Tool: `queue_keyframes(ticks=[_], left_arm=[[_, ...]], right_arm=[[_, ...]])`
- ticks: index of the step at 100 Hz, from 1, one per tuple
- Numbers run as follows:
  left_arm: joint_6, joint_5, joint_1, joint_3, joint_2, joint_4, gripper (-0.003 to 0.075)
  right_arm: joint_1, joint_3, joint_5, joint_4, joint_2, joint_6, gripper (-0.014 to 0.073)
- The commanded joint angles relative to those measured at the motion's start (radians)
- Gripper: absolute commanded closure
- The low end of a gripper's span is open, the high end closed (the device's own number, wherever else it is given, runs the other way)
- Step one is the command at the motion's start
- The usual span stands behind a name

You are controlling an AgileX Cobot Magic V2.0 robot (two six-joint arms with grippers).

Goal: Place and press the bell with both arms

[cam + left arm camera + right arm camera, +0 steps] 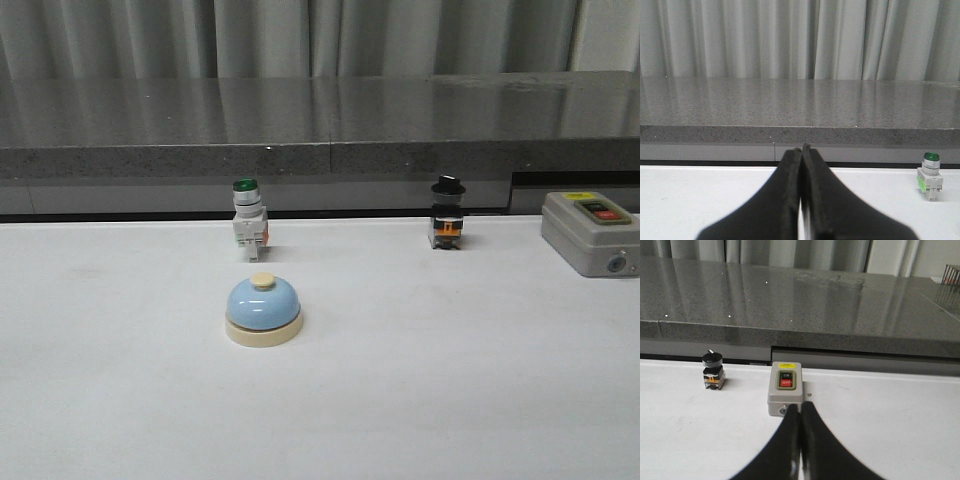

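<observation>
The light-blue bell (262,309) with a cream base and cream button stands upright on the white table, left of centre in the front view. Neither arm shows in the front view. My left gripper (801,148) is shut and empty, held above the table well to the left of the green-capped switch (930,169); the bell is out of its view. My right gripper (800,405) is shut and empty, its tips high above the table and well short of the grey ON/OFF switch box (785,387). The bell is out of that view too.
A green-capped white pushbutton (247,222) stands behind the bell. A black-capped switch (447,213) stands at the back right, and it also shows in the right wrist view (713,370). The grey switch box (592,232) sits at the far right. A grey stone ledge (320,125) runs along the back.
</observation>
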Motion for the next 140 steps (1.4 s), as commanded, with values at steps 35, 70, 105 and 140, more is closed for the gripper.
queue_keyframes(ticks=[35,70,105,140], left_arm=[[-0.001,-0.082,0.003,0.043,-0.029,-0.014,0.0741],[-0.001,-0.082,0.003,0.043,-0.029,-0.014,0.0741],[-0.001,-0.082,0.003,0.043,-0.029,-0.014,0.0741],[-0.001,-0.082,0.003,0.043,-0.029,-0.014,0.0741]], right_arm=[[0.005,-0.240,-0.060,0.050,0.416,-0.004,0.0655],[0.201,-0.485,0.159,0.081,0.751,-0.004,0.0655],[0.466,-0.738,0.293,0.088,1.090,-0.004,0.0655],[0.615,-1.041,0.420,0.108,1.397,-0.004,0.0655]])
